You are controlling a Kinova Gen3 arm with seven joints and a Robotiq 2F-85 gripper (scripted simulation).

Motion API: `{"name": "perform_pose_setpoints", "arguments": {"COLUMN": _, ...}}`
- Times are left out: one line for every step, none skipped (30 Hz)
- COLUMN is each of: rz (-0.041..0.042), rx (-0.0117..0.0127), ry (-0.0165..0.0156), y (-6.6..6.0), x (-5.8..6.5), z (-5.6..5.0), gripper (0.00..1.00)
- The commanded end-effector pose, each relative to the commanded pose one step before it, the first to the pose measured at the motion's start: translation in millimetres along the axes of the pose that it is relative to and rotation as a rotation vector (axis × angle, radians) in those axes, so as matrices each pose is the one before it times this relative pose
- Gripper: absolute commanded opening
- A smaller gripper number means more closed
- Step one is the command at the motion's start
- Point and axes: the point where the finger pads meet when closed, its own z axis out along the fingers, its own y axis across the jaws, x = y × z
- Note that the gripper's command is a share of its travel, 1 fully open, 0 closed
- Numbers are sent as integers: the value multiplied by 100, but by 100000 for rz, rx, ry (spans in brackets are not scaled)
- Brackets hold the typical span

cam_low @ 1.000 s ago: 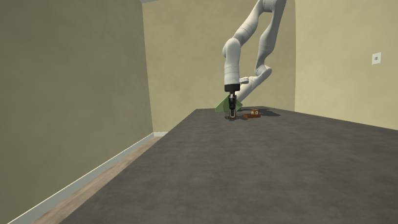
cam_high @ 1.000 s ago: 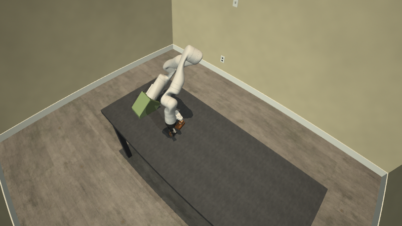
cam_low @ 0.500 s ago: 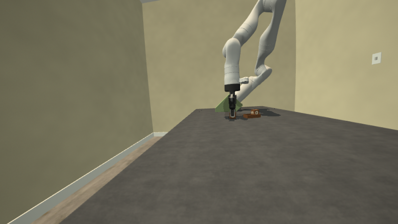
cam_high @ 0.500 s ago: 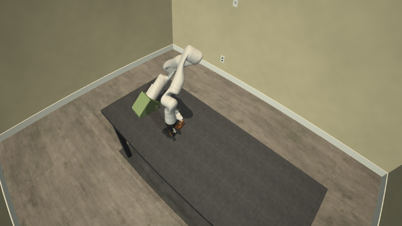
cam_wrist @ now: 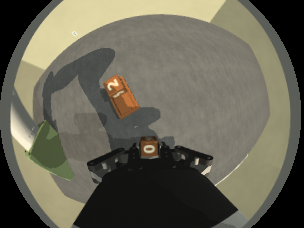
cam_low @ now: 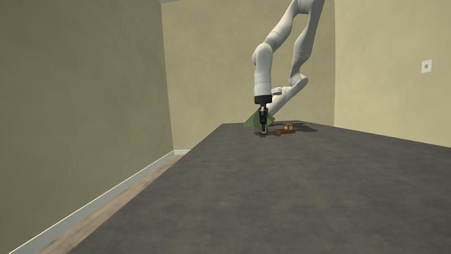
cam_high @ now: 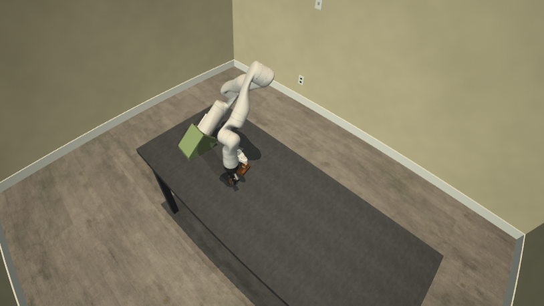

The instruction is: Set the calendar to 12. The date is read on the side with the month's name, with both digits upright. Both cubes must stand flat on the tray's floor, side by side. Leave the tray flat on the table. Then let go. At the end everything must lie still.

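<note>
- Gripper first, nearest the wrist camera: its fingers are clamped on a small orange cube whose visible face reads 0. In the exterior view the cube sits low between the fingertips, at or just above the table; whether it touches the surface I cannot tell.
- Handling, as a judgement: the cube looks rigid, small and light, with flat smooth sides. Opposite flat faces are the place to hold it, squarely, so it cannot pivot between the pads. Turning it to another digit probably means setting it down and regripping.
- Just beyond the gripper lies the orange tray, flat on the table and angled in the wrist view. A second cube stands in its far end, top face reading 2; the near end looks vacant.
- In the exterior view that second cube shows a 0 on its side, so which digit faces the month side is unclear from here.
- Tray walls look low; a cube lowered off-centre could catch a rim and tip the tray.
- Further back, the green wedge base and the arm's lower links crowd the far side.
- Open room lies toward the long bare stretch of table; its left edge is near.
</note>
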Motion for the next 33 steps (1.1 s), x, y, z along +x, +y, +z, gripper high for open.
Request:
{"name": "perform_pose_setpoints", "arguments": {"rz": 5, "rx": -165, "ry": -80, "y": 47, "x": -32, "z": -73, "gripper": 26}}
{"name": "perform_pose_setpoints", "arguments": {"rz": 0, "rx": 0, "ry": 0, "y": 0, "x": 0, "z": 0, "gripper": 26}}
{"name": "perform_pose_setpoints", "arguments": {"rz": 0, "rx": 0, "ry": 0, "y": 0, "x": 0, "z": 0, "gripper": 26}}
{"name": "perform_pose_setpoints", "arguments": {"rz": 0, "rx": 0, "ry": 0, "y": 0, "x": 0, "z": 0, "gripper": 26}}
{"name": "perform_pose_setpoints", "arguments": {"rz": 0, "rx": 0, "ry": 0, "y": 0, "x": 0, "z": 0, "gripper": 26}}
{"name": "perform_pose_setpoints", "arguments": {"rz": 0, "rx": 0, "ry": 0, "y": 0, "x": 0, "z": 0, "gripper": 26}}
{"name": "perform_pose_setpoints", "arguments": {"rz": 0, "rx": 0, "ry": 0, "y": 0, "x": 0, "z": 2, "gripper": 26}}
{"name": "perform_pose_setpoints", "arguments": {"rz": 0, "rx": 0, "ry": 0, "y": 0, "x": 0, "z": 4, "gripper": 26}}
{"name": "perform_pose_setpoints", "arguments": {"rz": 0, "rx": 0, "ry": 0, "y": 0, "x": 0, "z": 7, "gripper": 26}}
{"name": "perform_pose_setpoints", "arguments": {"rz": 0, "rx": 0, "ry": 0, "y": 0, "x": 0, "z": 10, "gripper": 26}}
{"name": "perform_pose_setpoints", "arguments": {"rz": 0, "rx": 0, "ry": 0, "y": 0, "x": 0, "z": 14, "gripper": 26}}
{"name": "perform_pose_setpoints", "arguments": {"rz": 0, "rx": 0, "ry": 0, "y": 0, "x": 0, "z": 0, "gripper": 26}}
{"name": "perform_pose_setpoints", "arguments": {"rz": 0, "rx": 0, "ry": 0, "y": 0, "x": 0, "z": 0, "gripper": 26}}
{"name": "perform_pose_setpoints", "arguments": {"rz": 0, "rx": 0, "ry": 0, "y": 0, "x": 0, "z": 17, "gripper": 26}}
{"name": "perform_pose_setpoints", "arguments": {"rz": 0, "rx": 0, "ry": 0, "y": 0, "x": 0, "z": 20, "gripper": 26}}
{"name": "perform_pose_setpoints", "arguments": {"rz": 0, "rx": 0, "ry": 0, "y": 0, "x": 0, "z": 23, "gripper": 26}}
{"name": "perform_pose_setpoints", "arguments": {"rz": 0, "rx": 0, "ry": 0, "y": 0, "x": 0, "z": 25, "gripper": 26}}
{"name": "perform_pose_setpoints", "arguments": {"rz": 0, "rx": 0, "ry": 0, "y": 0, "x": 0, "z": 26, "gripper": 26}}
{"name": "perform_pose_setpoints", "arguments": {"rz": 0, "rx": 0, "ry": 0, "y": 0, "x": 0, "z": 27, "gripper": 26}}
{"name": "perform_pose_setpoints", "arguments": {"rz": 0, "rx": 0, "ry": 0, "y": 0, "x": 0, "z": 27, "gripper": 26}}
{"name": "perform_pose_setpoints", "arguments": {"rz": 0, "rx": 0, "ry": 0, "y": 0, "x": 0, "z": 26, "gripper": 26}}
{"name": "perform_pose_setpoints", "arguments": {"rz": 0, "rx": 0, "ry": 0, "y": 0, "x": 0, "z": 25, "gripper": 26}}
{"name": "perform_pose_setpoints", "arguments": {"rz": 0, "rx": 0, "ry": 0, "y": 0, "x": 0, "z": 23, "gripper": 26}}
{"name": "perform_pose_setpoints", "arguments": {"rz": 0, "rx": 0, "ry": 0, "y": 0, "x": 0, "z": 20, "gripper": 26}}
{"name": "perform_pose_setpoints", "arguments": {"rz": 0, "rx": 0, "ry": 0, "y": 0, "x": 0, "z": 17, "gripper": 26}}
{"name": "perform_pose_setpoints", "arguments": {"rz": 0, "rx": 0, "ry": 0, "y": 0, "x": 0, "z": 14, "gripper": 26}}
{"name": "perform_pose_setpoints", "arguments": {"rz": 0, "rx": 0, "ry": 0, "y": 0, "x": 0, "z": 10, "gripper": 26}}
{"name": "perform_pose_setpoints", "arguments": {"rz": 0, "rx": 0, "ry": 0, "y": 0, "x": 0, "z": 7, "gripper": 26}}
{"name": "perform_pose_setpoints", "arguments": {"rz": 0, "rx": 0, "ry": 0, "y": 0, "x": 0, "z": 0, "gripper": 26}}
{"name": "perform_pose_setpoints", "arguments": {"rz": 0, "rx": 0, "ry": 0, "y": 0, "x": 0, "z": 0, "gripper": 26}}
{"name": "perform_pose_setpoints", "arguments": {"rz": 0, "rx": 0, "ry": 0, "y": 0, "x": 0, "z": 4, "gripper": 26}}
{"name": "perform_pose_setpoints", "arguments": {"rz": 0, "rx": 0, "ry": 0, "y": 0, "x": 0, "z": 2, "gripper": 26}}
{"name": "perform_pose_setpoints", "arguments": {"rz": 0, "rx": 0, "ry": 0, "y": 0, "x": 0, "z": 0, "gripper": 26}}
